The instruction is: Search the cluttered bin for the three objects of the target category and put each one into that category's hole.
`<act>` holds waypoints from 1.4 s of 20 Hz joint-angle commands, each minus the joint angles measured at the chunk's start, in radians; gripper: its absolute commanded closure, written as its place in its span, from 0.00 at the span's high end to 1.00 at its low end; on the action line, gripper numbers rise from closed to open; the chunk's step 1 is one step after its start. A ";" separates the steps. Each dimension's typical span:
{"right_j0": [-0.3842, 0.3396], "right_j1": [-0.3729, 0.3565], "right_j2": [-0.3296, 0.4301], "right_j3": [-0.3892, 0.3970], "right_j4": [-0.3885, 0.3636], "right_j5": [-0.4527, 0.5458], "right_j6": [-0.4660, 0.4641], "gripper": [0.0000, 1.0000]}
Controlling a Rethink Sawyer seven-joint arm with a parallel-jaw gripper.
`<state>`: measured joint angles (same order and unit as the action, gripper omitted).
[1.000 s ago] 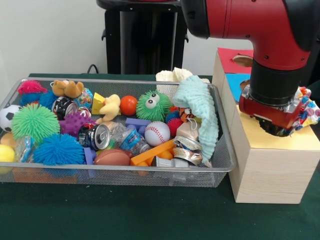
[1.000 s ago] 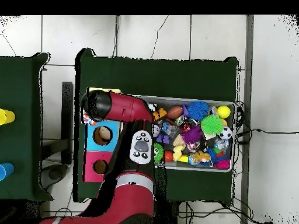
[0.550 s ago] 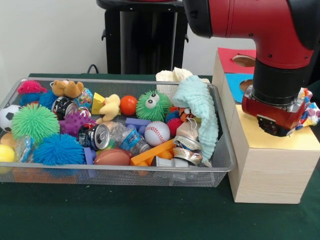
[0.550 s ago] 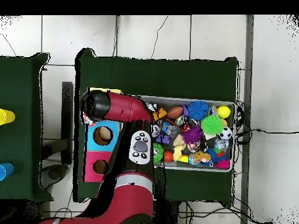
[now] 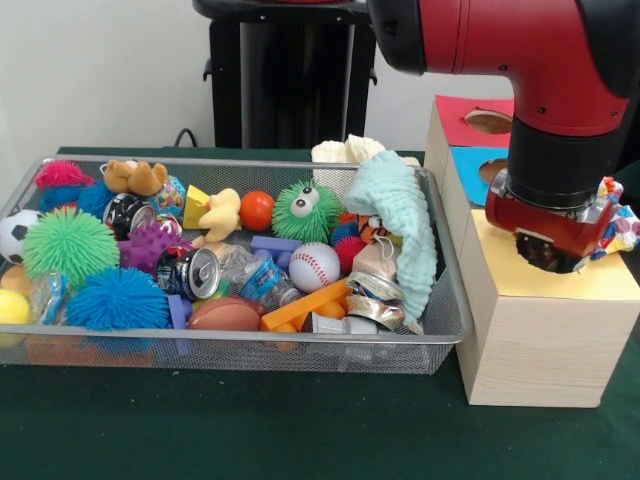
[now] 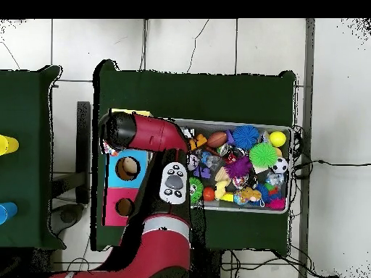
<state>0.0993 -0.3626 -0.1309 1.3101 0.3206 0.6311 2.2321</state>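
The red and black arm [image 5: 540, 90] hangs over the wooden box [image 5: 545, 330] that stands just to the right of the wire mesh bin [image 5: 440, 300] on the green worktop [image 5: 300, 430]. Its pincer [image 5: 548, 250] reaches down into the hole in the yellow panel [image 5: 600, 285] at the near end of the box top, and the fingers are hidden under the wrist, so I cannot tell whether it is clenched or released. A crinkled, many-coloured wrapper [image 5: 620, 215] sticks out on the right side of the wrist, close against it; whether it is being held cannot be made out.

Behind the yellow panel the box top shows a blue panel [image 5: 470, 160] and then a red panel [image 5: 465, 120], each with a round hole. From overhead the arm's head covers the yellow end of the box [image 6: 119, 181], with the blue and red holes in the open beside it.

The bin is packed. A pale green cloth [image 5: 400, 220] drapes over its right end, nearest the box. Left of the cloth lie a baseball [image 5: 314, 267], a green fuzzy toy with eyes [image 5: 305, 210], an orange ball [image 5: 257, 210], a yellow duck [image 5: 222, 215], a crushed can [image 5: 190, 272], a small football [image 5: 225, 314] and an orange block [image 5: 305, 305]. At the end farthest from the box are a green spiky ball [image 5: 70, 245], a blue spiky ball [image 5: 115, 298] and a soccer ball [image 5: 15, 232]
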 commanded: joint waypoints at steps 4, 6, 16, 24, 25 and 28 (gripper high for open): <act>-0.042 -0.134 0.007 0.165 -0.031 0.177 0.075 1.00; -0.041 -0.157 0.003 0.159 -0.034 0.205 0.073 1.00; -0.044 -0.181 0.009 0.144 -0.035 0.249 0.080 1.00; -0.064 -0.163 0.020 0.130 -0.045 0.235 0.063 1.00; -0.068 -0.162 0.021 0.128 -0.048 0.236 0.059 1.00; -0.081 -0.158 0.021 0.122 -0.064 0.232 0.037 1.00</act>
<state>0.0645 -0.5544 -0.1478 1.3663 0.3111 0.7922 2.2321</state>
